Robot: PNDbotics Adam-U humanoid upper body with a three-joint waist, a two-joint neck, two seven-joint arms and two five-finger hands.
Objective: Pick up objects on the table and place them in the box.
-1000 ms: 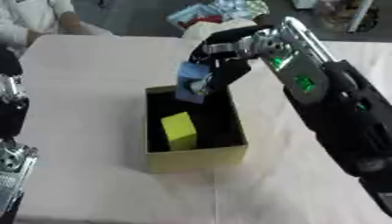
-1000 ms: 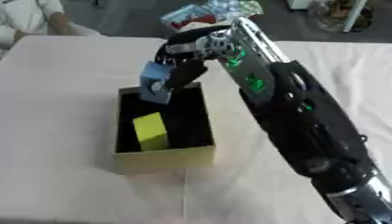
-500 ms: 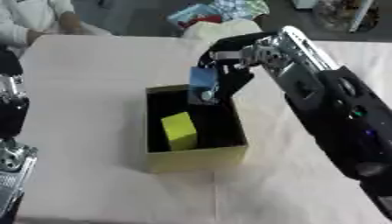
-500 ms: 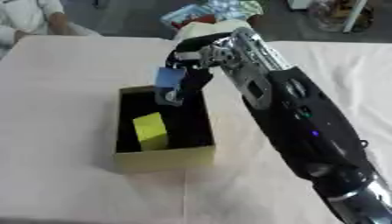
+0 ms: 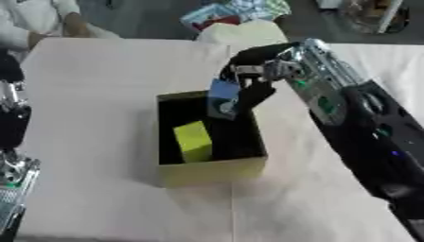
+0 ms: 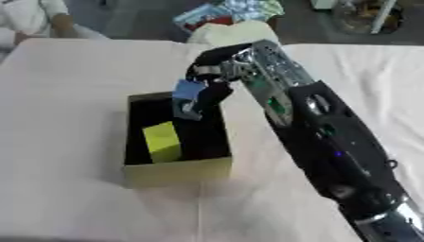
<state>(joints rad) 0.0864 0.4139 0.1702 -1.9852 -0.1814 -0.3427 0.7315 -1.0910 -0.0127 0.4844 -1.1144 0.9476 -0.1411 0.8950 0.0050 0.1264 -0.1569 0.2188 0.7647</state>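
Our right hand reaches in from the right and hangs over the far right part of the open box, its fingers curled down around a blue cube gripped at their tips. The cube is tipped slightly, and its lower end sits at or just inside the box's opening, close to the far wall. That is the relation the next move turns on, as we judge it: the cube is held at the fingertips and over the dark interior, not over the rim, so letting go should drop it inside. At about 7 o'clock from the cube a yellow block already stands in the box, apart from it. Our left hand shows only at the left edge (we cannot tell how its fingers sit), well away from the box.
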